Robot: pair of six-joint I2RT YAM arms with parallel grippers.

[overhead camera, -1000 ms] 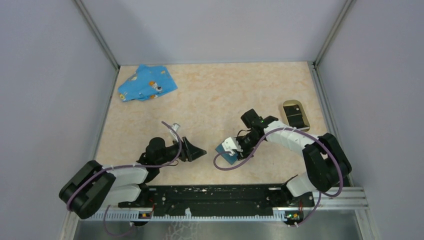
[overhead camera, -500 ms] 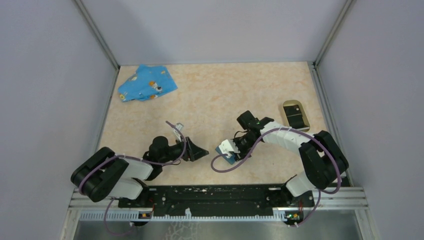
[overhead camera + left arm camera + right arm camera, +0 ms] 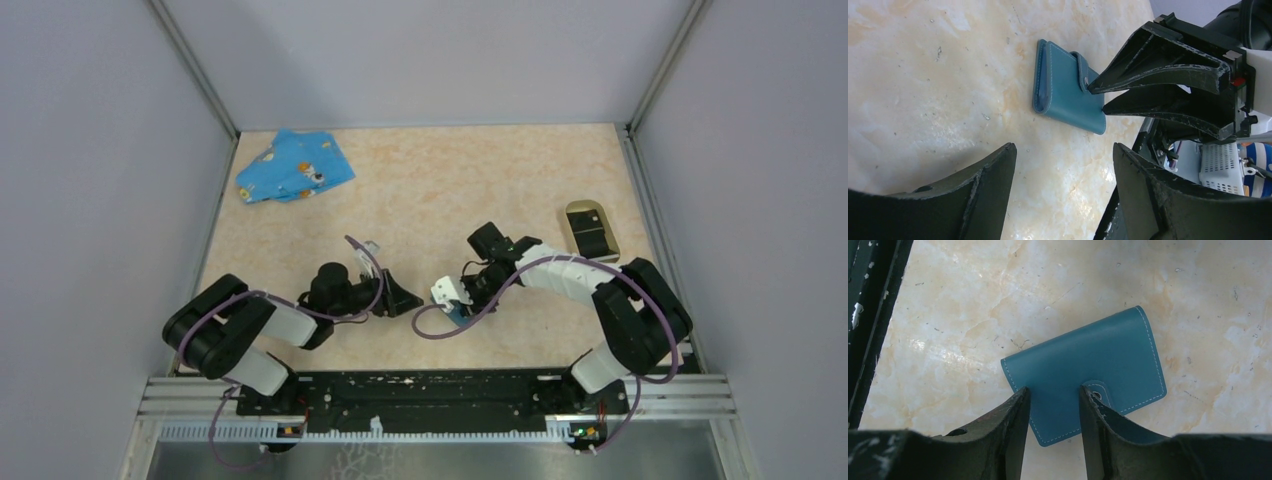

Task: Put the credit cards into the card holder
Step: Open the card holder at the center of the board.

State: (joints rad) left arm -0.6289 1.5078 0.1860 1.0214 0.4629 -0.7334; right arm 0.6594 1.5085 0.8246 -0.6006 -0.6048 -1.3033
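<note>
Early going, black cards showing: the right gripper [image 3: 1052, 392], jaws narrow, sits at the shut blue case [image 3: 1088, 365] (snap fastened). The left gripper [image 3: 1063, 155] gapes wide nearby, and the tan tray of cards waits at two o'clock.

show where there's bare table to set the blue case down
Widest bare stretch: mid and far table, between the blue cloth and the tan tray of cards. Also the left edge, nearer than the cloth. Crowded near centre, where left gripper and right gripper meet at the blue case.
</note>
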